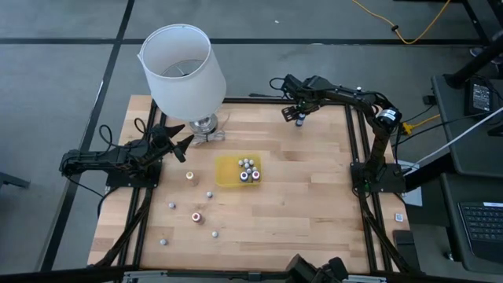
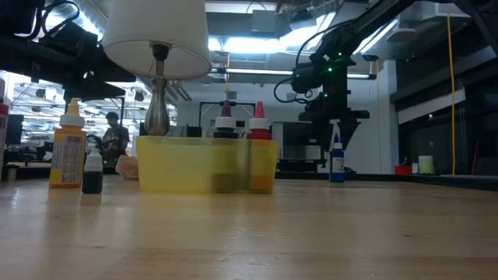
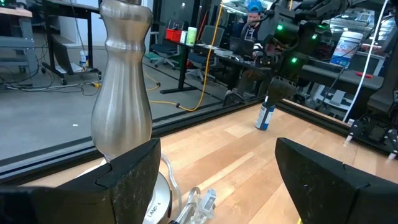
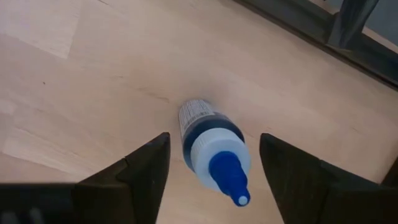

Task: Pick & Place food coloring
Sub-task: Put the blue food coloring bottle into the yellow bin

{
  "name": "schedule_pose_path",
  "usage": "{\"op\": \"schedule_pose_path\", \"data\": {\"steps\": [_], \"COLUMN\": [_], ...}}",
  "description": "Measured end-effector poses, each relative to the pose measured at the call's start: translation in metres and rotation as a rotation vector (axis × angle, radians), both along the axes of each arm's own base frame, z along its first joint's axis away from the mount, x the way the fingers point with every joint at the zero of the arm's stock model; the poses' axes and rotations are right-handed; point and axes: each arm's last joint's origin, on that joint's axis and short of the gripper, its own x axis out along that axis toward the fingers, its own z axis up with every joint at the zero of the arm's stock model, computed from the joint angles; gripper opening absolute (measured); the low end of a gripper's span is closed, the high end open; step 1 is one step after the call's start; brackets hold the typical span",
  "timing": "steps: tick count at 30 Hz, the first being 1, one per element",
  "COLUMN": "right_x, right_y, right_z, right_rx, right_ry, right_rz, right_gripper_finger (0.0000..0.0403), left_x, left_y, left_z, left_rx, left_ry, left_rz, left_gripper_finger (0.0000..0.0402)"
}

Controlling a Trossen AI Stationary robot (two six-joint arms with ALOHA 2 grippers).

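The wooden counter (image 1: 299, 196) carries everything. Largest on it is the lamp, its white shade (image 1: 182, 67) standing over a metal stem (image 3: 122, 87) near the far left part of the counter.

The left gripper (image 1: 182, 145) hangs just beside the lamp's base, its jaws spread wide with nothing between them. The right gripper (image 1: 297, 115) reaches over the far edge of the counter, right of the lamp. Its jaws are open on either side of a blue-capped bottle (image 4: 213, 153) that stands upright on the wood; the wrist view shows a gap on both sides of the bottle, so it is not gripped.

Near the counter's middle sits the yellow tray (image 1: 226, 171), a shallow translucent box. Inside it stand several food coloring bottles (image 1: 249, 170), clustered toward its right side; from the low view a dark one and a red-capped orange one (image 2: 261, 159) show through the wall.

More small bottles are scattered loose on the counter to the left and front of the tray: an orange-topped one (image 1: 189, 176) just beside the tray's left edge, a red-topped one (image 1: 196, 217) nearer the front, and a few pale ones well apart around them.
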Motion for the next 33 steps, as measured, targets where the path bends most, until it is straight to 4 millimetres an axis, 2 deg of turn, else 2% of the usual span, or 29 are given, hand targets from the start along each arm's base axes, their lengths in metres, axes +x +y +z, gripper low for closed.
{"op": "schedule_pose_path", "data": {"steps": [11,18,22,26,30,33], "right_x": [0.000,0.000,0.006,0.014,0.023,0.030], "right_y": [0.000,0.002,0.006,0.013,0.028,0.048], "right_z": [0.000,0.006,0.024,0.052,0.079,0.096], "right_rx": [-0.002,0.032,0.043,0.045,0.045,0.039], "right_ry": [-0.002,0.004,0.015,0.016,0.022,0.027], "right_rz": [-0.001,0.005,0.077,0.182,0.303,0.407], "right_gripper_finger": [0.0123,0.0121,0.0121,0.0121,0.0121,0.0121], "left_x": [0.000,0.000,0.000,0.000,0.000,0.000], "left_y": [0.000,0.000,0.000,0.000,0.000,0.000], "left_z": [0.000,0.000,0.000,0.000,0.000,0.000], "left_rx": [0.000,0.000,0.000,0.000,0.000,0.000], "left_ry": [0.000,0.000,0.000,0.000,0.000,0.000], "left_rz": [0.000,0.000,0.000,0.000,0.000,0.000], "left_gripper_finger": [0.0311,0.0311,0.0313,0.0311,0.0311,0.0311]}}
